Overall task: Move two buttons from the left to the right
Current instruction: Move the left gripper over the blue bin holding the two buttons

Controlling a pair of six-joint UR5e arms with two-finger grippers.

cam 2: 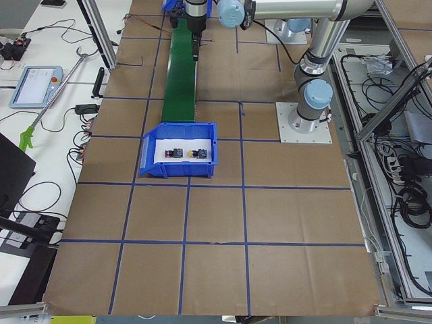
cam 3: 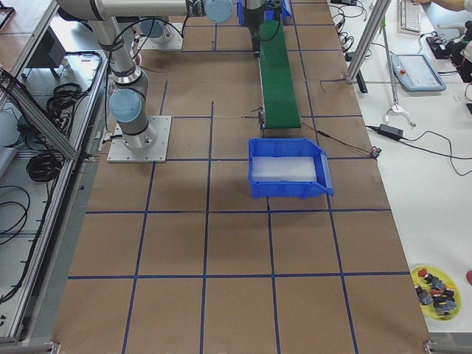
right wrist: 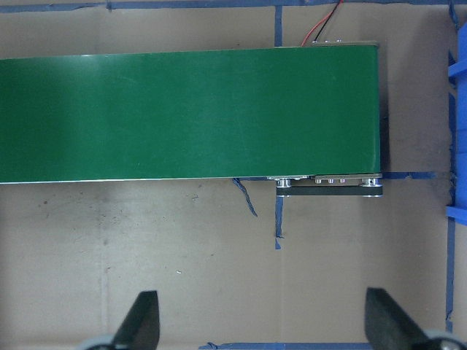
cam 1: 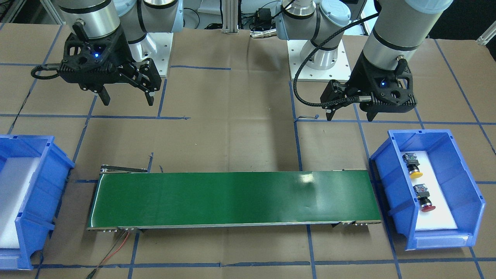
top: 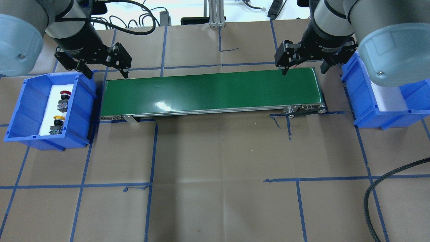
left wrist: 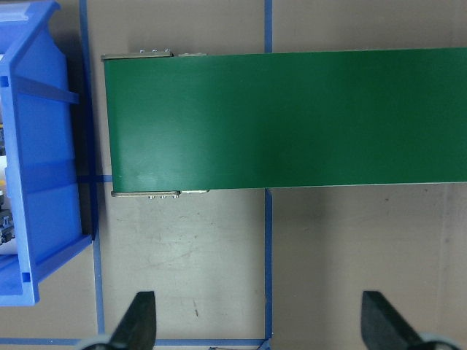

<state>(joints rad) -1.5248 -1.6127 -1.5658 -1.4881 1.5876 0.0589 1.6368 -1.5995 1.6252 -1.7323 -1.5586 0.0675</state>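
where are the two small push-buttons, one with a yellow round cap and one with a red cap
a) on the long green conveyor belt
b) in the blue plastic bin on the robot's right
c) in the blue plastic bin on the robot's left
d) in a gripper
c: the yellow-capped push-button and the red-capped push-button both lie on the white liner inside the left blue plastic bin.

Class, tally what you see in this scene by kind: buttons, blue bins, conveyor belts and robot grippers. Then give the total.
Buttons: 2 (yellow button, red button)
Blue bins: 2 (left bin, right bin)
Conveyor belt: 1
Grippers: 2 (left gripper, right gripper)
Total: 7
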